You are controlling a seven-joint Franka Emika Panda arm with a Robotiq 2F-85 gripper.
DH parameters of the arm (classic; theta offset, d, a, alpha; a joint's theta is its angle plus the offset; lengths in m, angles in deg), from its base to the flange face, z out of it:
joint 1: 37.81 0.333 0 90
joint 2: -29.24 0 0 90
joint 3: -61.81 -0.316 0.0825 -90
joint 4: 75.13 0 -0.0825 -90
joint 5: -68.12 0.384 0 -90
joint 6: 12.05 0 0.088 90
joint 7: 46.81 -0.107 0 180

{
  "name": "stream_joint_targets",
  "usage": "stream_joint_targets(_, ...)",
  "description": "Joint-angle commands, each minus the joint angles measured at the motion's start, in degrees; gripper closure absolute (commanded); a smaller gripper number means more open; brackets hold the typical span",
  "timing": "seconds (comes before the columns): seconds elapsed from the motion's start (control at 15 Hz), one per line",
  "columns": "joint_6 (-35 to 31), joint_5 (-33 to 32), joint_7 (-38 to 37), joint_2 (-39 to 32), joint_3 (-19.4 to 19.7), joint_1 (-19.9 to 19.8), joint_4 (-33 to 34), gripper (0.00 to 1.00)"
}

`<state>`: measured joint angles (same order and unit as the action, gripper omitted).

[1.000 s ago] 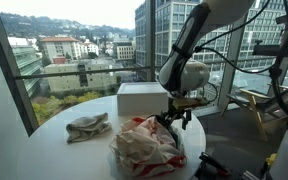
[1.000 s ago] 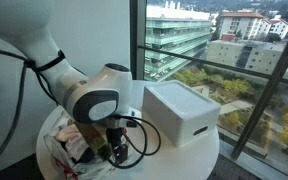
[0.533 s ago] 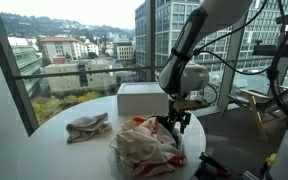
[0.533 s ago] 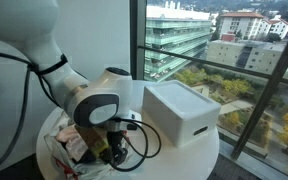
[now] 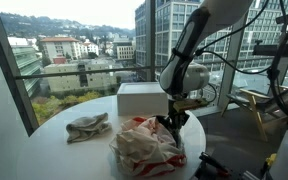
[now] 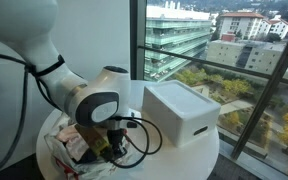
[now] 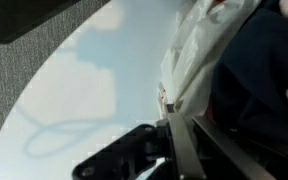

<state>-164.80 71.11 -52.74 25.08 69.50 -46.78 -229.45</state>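
pinching a pale fold at the edge of the red and white bundle (image 5: 142,143) is what the gripper (image 5: 172,124) seems to be doing. in the wrist view the two fingers (image 7: 189,150) meet right on that fold, so i'd call them clenched on it. that shot is blurry and very close though, so i can't say how much material they've actually got. the bundle sits on the round white table (image 5: 69,155), just in front of the white box (image 6: 179,110), and a crumpled beige rag (image 5: 89,126) lies close beside it.

to do this well i'd grip deep enough that a thin hem can't slip out, and go slow. the bundle looks soft, wrinkly and floppy, maybe a bit glossy. the box is rigid and square-edged, the tabletop smooth.
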Motion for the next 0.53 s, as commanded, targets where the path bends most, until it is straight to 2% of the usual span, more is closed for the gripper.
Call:
stream_joint_targets(0.0,1.58,-8.51,-8.74,3.01,1.42,1.3,-0.31,1.0)
stream_joint_targets(0.13,4.81,-14.1,-14.82,4.87,1.48,1.59,0.0,1.0)
stream_joint_targets(0.27,8.98,-22.68,-22.76,7.31,1.11,1.66,0.69,1.0)
stream_joint_targets(0.47,17.51,-31.09,-31.58,12.14,-1.8,1.64,2.04,1.0)
